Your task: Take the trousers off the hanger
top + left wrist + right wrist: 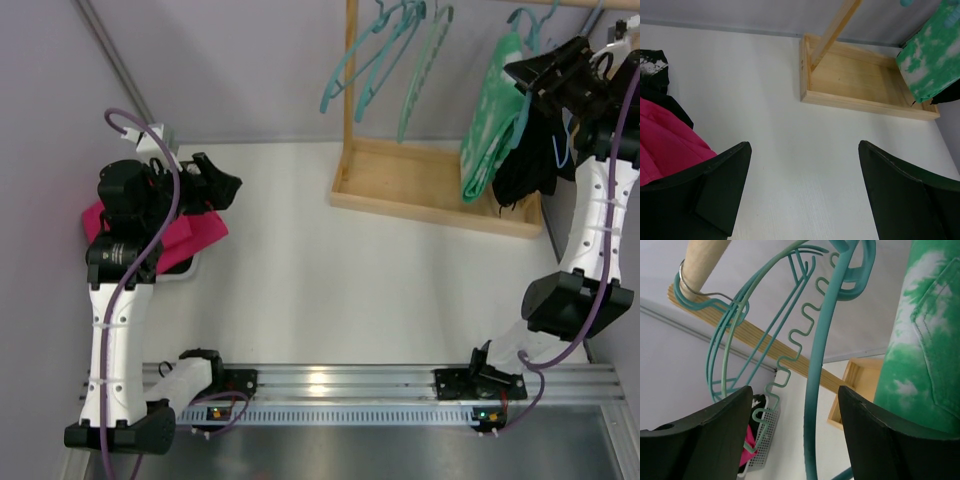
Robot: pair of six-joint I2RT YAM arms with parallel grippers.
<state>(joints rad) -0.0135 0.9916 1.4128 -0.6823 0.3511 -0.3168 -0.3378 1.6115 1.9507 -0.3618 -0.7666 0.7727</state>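
The mint-green trousers (492,125) hang at the right end of the wooden rack from a teal hanger (527,28). My right gripper (528,72) is raised next to them. In the right wrist view it (795,390) is open, with the hanger's thick teal arm (815,400) running between the jaws without being clamped, and the trousers (925,340) just right of the right finger. My left gripper (225,180) is open and empty, high over the table at the left. In its own view (804,145) the trousers (932,55) show far off.
A wooden rack with a tray base (400,165) and post (352,70) stands at the back, with several empty teal hangers (385,50) on its rail. A black garment (530,165) hangs behind the trousers. A pink cloth (195,235) lies in a basket by the left arm.
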